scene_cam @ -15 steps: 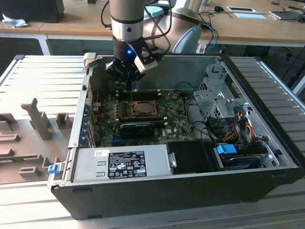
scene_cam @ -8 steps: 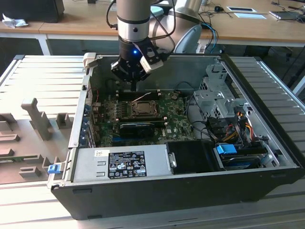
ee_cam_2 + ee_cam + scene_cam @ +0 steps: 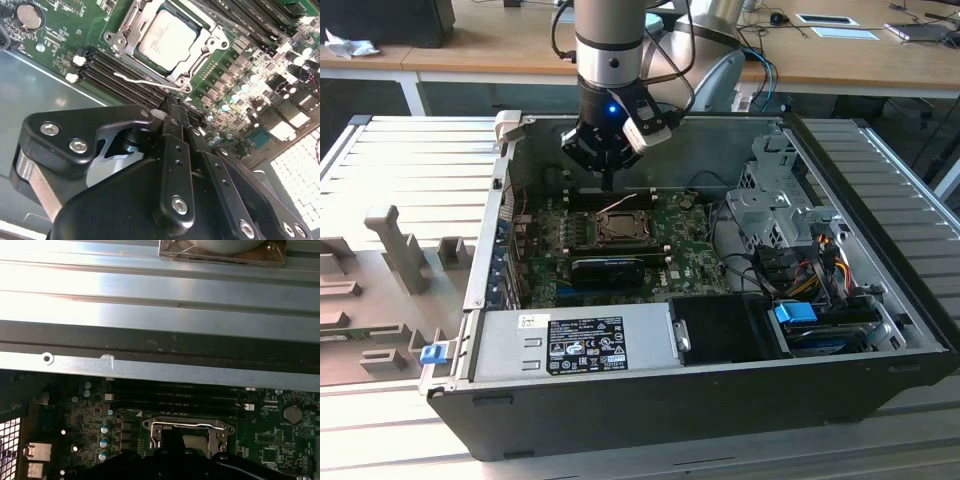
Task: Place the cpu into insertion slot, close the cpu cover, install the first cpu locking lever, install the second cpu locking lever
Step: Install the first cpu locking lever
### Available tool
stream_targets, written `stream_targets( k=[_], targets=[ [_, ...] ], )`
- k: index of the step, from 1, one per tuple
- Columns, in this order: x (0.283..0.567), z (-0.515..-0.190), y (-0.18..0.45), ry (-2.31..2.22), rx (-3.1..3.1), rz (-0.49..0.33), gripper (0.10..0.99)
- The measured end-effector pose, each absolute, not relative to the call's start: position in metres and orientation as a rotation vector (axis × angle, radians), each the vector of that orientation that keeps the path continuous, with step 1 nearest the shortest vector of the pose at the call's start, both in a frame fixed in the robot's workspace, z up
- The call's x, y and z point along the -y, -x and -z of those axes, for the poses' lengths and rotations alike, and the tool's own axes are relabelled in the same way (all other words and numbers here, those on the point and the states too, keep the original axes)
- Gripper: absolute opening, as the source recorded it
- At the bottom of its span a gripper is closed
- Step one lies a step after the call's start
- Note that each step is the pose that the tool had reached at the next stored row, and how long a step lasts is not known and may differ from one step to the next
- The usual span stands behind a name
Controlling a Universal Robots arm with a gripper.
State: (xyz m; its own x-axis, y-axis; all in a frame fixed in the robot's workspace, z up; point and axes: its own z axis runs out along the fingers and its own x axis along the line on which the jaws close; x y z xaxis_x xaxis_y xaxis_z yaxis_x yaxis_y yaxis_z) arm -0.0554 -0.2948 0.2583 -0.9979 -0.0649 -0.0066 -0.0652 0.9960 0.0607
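Gripper (image 3: 608, 183), fingers pinched shut on nothing, hangs just past the far edge of the insertion slot (image 3: 620, 230), where the cpu (image 3: 167, 40) sits framed by the cpu cover (image 3: 216, 36), a loose wire locking lever (image 3: 145, 81) lying along that far edge

Cpu (image 3: 167, 40) pale silver-beige, ahead of jaws. Cover (image 3: 216, 36) around it silver-grey. Motherboard (image 3: 60, 55) green; memory slots (image 3: 115, 75) black, nearer jaws. Gripper (image 3: 171, 111) matte black, silver screws. Case (image 3: 620, 410) black outside, grey inside.
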Motion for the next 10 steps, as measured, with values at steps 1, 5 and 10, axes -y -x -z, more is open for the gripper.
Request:
stream_targets(
  k=[1,5,10],
  targets=[
    [0.2948,-0.2583,0.0545,0.102,-3.134,-0.096,0.106],
    [0.2948,-0.2583,0.0528,0.102,-3.134,-0.096,0.106],
    [0.2948,-0.2582,0.0518,0.102,-3.134,-0.096,0.106]
  ],
)
